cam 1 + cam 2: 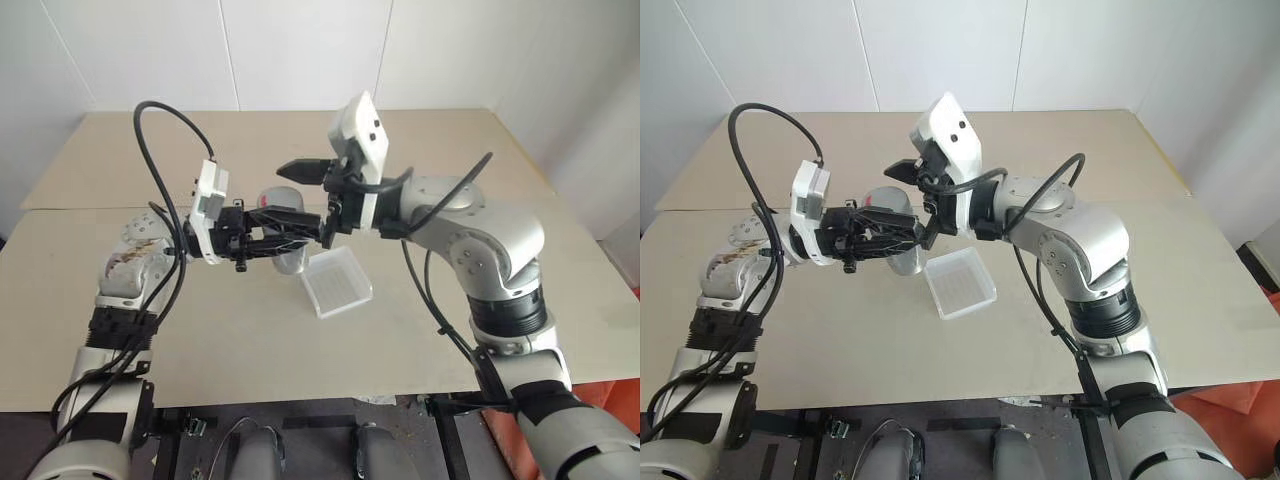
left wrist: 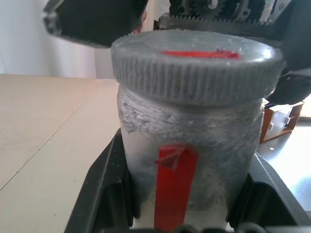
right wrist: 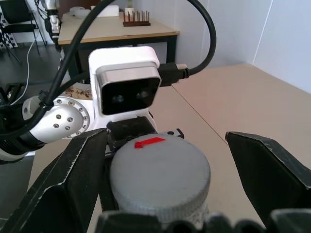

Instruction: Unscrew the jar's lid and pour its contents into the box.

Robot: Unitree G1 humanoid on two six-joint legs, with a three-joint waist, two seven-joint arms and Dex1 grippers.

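Right now the jar (image 2: 187, 160) is held up above the worktop (image 1: 200, 330), gripped around its silvery body by the left hand (image 1: 275, 235), whose black fingers (image 2: 104, 194) are clamped on either side of it just under the cap. The lid (image 3: 159, 178) is still screwed on, its ribbed rim and red mark facing the right hand (image 1: 310, 200), which has its two fingers spread wide apart, one to each side of the lid and not touching it. The box (image 1: 337, 282) lies on the worktop just below and slightly to the right of the two hands, and looks to hold nothing as yet; the contents cannot be seen with the lid on. The step in hand looks to be closing the right hand on the lid to begin unscrewing. Several things could go wrong from here: if the right hand closes off-centre it may catch only the rim's edge and slip round the ribbing without turning it; if the lid is tight, the twist could spin the smooth jar inside the left hand's grip instead; and a hard push along the jar's axis could shove it out of that grip, dropping it onto the worktop or the box.
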